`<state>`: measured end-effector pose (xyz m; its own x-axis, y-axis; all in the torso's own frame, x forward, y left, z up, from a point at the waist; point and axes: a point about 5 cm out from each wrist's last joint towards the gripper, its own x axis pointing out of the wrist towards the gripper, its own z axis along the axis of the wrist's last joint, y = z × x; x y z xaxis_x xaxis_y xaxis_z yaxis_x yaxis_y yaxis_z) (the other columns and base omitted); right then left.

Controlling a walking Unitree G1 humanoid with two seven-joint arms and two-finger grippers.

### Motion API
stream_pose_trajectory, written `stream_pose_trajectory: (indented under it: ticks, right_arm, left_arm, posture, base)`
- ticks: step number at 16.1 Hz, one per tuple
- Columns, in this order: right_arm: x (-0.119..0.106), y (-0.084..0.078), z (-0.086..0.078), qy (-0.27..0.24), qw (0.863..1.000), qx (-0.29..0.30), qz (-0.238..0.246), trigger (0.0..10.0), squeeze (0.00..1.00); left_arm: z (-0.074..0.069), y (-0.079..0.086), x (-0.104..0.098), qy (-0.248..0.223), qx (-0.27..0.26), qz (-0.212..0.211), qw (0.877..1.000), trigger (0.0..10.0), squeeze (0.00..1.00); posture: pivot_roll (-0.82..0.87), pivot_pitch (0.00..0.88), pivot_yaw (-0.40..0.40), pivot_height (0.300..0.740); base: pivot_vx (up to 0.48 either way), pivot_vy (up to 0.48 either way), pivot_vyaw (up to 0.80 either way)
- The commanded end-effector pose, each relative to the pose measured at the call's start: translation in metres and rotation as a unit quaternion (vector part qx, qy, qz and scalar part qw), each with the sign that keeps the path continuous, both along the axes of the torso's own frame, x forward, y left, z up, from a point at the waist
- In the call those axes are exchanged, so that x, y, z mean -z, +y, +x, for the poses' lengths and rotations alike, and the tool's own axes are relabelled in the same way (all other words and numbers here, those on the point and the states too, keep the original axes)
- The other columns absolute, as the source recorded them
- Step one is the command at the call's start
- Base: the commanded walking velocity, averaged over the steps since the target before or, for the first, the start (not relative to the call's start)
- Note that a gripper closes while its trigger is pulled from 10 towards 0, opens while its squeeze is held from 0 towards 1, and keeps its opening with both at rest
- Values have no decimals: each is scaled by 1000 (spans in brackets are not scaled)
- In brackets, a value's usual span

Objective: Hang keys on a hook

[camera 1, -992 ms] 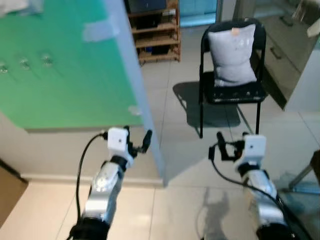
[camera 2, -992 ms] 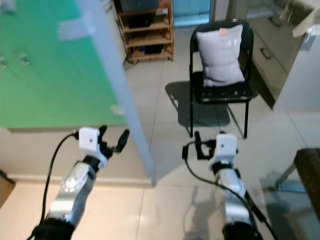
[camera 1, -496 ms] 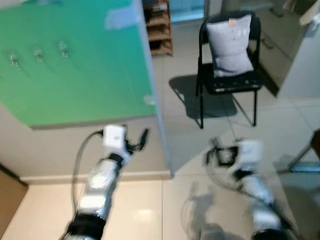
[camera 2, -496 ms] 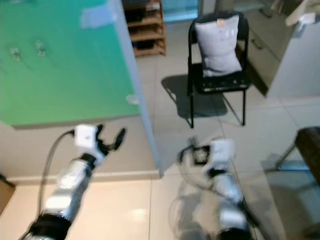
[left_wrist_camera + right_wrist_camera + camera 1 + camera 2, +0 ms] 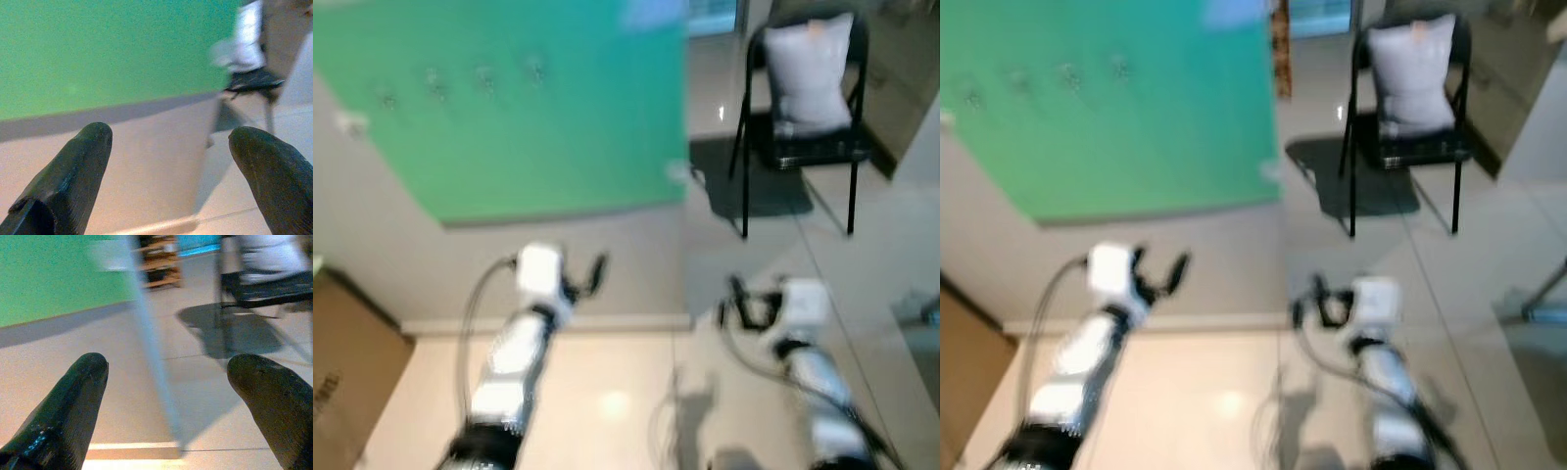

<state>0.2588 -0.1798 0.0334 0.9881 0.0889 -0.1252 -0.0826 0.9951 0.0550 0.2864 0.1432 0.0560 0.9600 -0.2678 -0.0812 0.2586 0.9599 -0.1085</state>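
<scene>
A green panel (image 5: 538, 127) covers the upper wall ahead, with a row of small hooks (image 5: 484, 76) near its top, blurred. My left gripper (image 5: 582, 269) is raised before the beige lower wall, well below the hooks, open and holding nothing; in the left wrist view its fingers (image 5: 68, 166) stand wide apart facing the green panel (image 5: 107, 44). My right gripper (image 5: 739, 304) hovers over the floor by the wall's corner, also open and holding nothing (image 5: 168, 367). I see no keys.
The wall ends at a corner (image 5: 685, 215). Beyond it stands a black chair (image 5: 803, 147) with a grey cushion (image 5: 813, 73) on tiled floor. A brown cardboard box (image 5: 347, 343) sits at the lower left against the wall.
The camera has swung left: panel, corner and chair slid rightward in the picture and more of the cardboard box came into view. Both grippers stay open, held out in front.
</scene>
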Motion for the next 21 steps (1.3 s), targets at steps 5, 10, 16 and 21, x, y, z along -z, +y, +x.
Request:
stream_pose_trajectory:
  ticks: [5, 10, 16, 21]
  right_arm:
    - [-1, -9, -3, 4, 1000, 8, -6, 10000, 0]
    - [-21, -17, 1, -58, 998, 33, -18, 10000, 0]
    - [-50, -23, 22, -88, 995, 5, -50, 10000, 0]
    - [-34, 4, 25, -55, 998, -20, -38, 10000, 0]
  left_arm:
    - [3, -5, -2, 11, 1, -6, 1000, 10000, 0]
    - [3, 9, -2, 6, -33, -13, 999, 10000, 0]
    - [-6, 27, -4, -6, -35, -9, 999, 10000, 0]
    - [-2, 3, -5, -7, -18, 4, 1000, 10000, 0]
  posture:
    - [-328, 1, 175, 740]
    - [-329, 0, 178, 740]
    - [-288, 0, 160, 740]
    - [-267, 0, 156, 740]
  base:
    - [0, 469, 0]
    - [0, 465, 0]
    - [-47, 439, 0]
    - [0, 0, 531]
